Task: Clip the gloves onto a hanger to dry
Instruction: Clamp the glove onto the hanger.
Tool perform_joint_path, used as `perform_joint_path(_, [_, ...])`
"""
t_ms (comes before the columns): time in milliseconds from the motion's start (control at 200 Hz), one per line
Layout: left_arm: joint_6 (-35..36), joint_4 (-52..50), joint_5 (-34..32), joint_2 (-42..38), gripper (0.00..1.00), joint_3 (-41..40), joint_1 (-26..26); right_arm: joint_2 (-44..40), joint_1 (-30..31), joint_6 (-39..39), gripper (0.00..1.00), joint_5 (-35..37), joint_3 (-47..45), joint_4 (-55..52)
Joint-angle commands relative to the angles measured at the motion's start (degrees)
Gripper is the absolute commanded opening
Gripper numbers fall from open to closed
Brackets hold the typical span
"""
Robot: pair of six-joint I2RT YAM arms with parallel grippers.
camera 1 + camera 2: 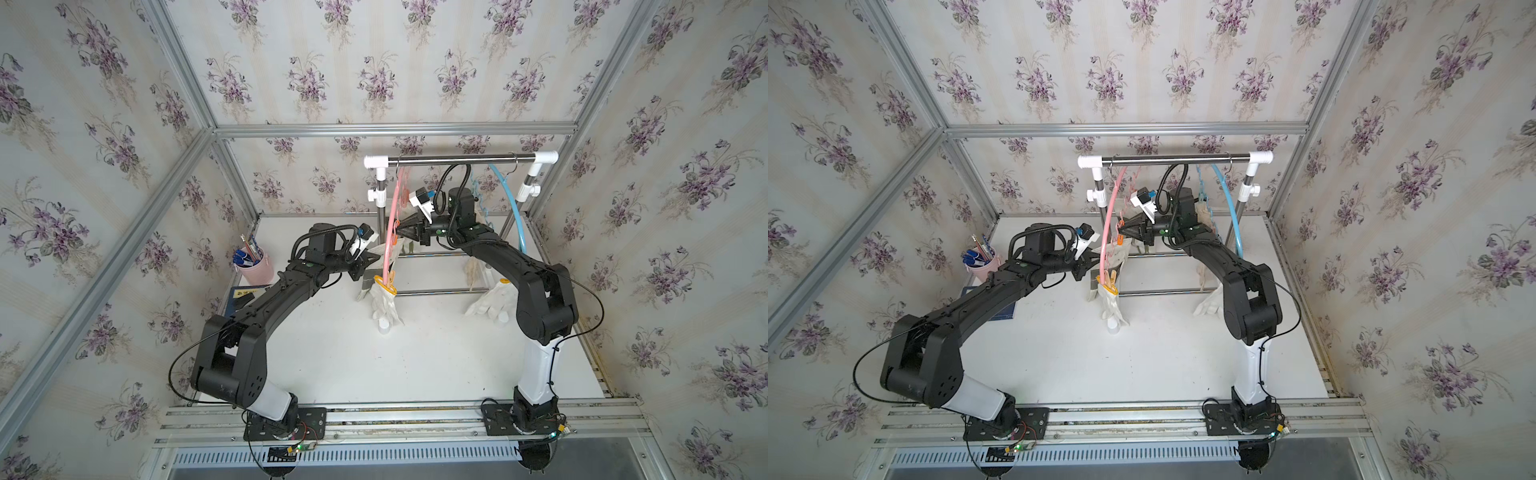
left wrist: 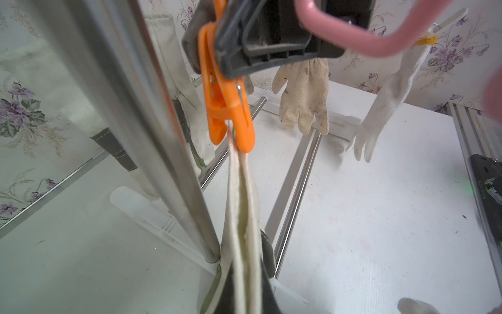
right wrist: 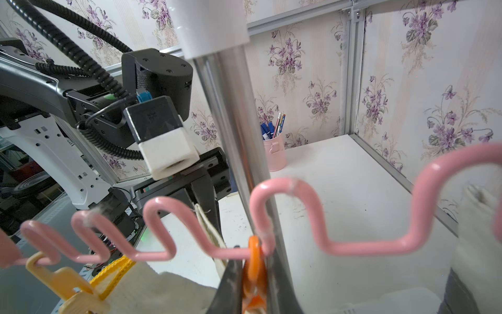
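**Canvas glove at the orange clip on the pink hanger**

Top views: steel rail (image 1: 457, 158) over the back of the table (image 1: 415, 365), with a pink hanger (image 1: 392, 232) and a blue hanger (image 1: 513, 208) hooked on it. Right claw (image 1: 401, 230) up against the pink hanger, clenched on an orange clip (image 1: 1120, 239). Left claw (image 1: 362, 269) lower, just beside the same hanger, gripping a canvas glove (image 1: 376, 251). White knitted glove (image 1: 384, 301) hanging from a yellow clip (image 1: 384, 283) at the hanger's near end.

Left wrist view: left claw (image 2: 248, 296) closed around the doubled cuff edge of the canvas glove (image 2: 241, 217). Edge running up into the mouth of the orange clip (image 2: 231, 108) — seemingly between its tips, though too blurred to be sure. Right claw (image 2: 214, 46) pinching the clip's handles, just beside a steel post (image 2: 152, 108). Farther off, a beige knitted glove (image 2: 304, 92) and a second white glove (image 2: 385, 103) hanging, fingertips near the table.

Right wrist view: right claw (image 3: 254, 293) shut on the orange clip (image 3: 254, 261), with the clip's loop hooked in a dip of the pink hanger's wavy bar (image 3: 353, 247). Yellow clip (image 3: 65, 282) along the same bar — pink cup (image 3: 274, 152) of pens by the wall.
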Motion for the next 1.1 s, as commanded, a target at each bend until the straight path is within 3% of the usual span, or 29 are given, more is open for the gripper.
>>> perform_joint_path(0, [-0.11, 2.58, 0.05, -0.36, 0.00, 0.66, 0.00, -0.78, -0.07, 0.39, 0.00, -0.99, -0.16, 1.41])
perform_joint_path(609, [0.86, 1.45, -0.03, 0.57, 0.00, 4.39, -0.63, -1.57, 0.00, 1.85, 0.00, -1.48, -1.99, 3.66])
perform_joint_path(714, [0.90, 1.35, -0.22, 0.48, 0.00, 3.85, -0.71, -1.82, -0.06, 1.53, 0.31, -0.90, -1.82, 3.07])
perform_joint_path(779, [1.04, 1.31, -0.38, 0.19, 0.00, 3.37, -0.79, -1.96, -0.03, 1.05, 0.45, -0.60, -1.73, 2.53])
perform_joint_path(959, [1.72, 0.83, -1.48, -0.70, 0.00, 2.07, -0.79, -2.41, -0.08, -0.51, 0.53, 0.76, -1.48, 1.10])
perform_joint_path(1094, [1.00, 2.37, -3.06, -1.56, 0.24, 0.98, -0.79, -2.77, -0.08, -0.92, 0.60, 2.55, -1.46, 0.02])
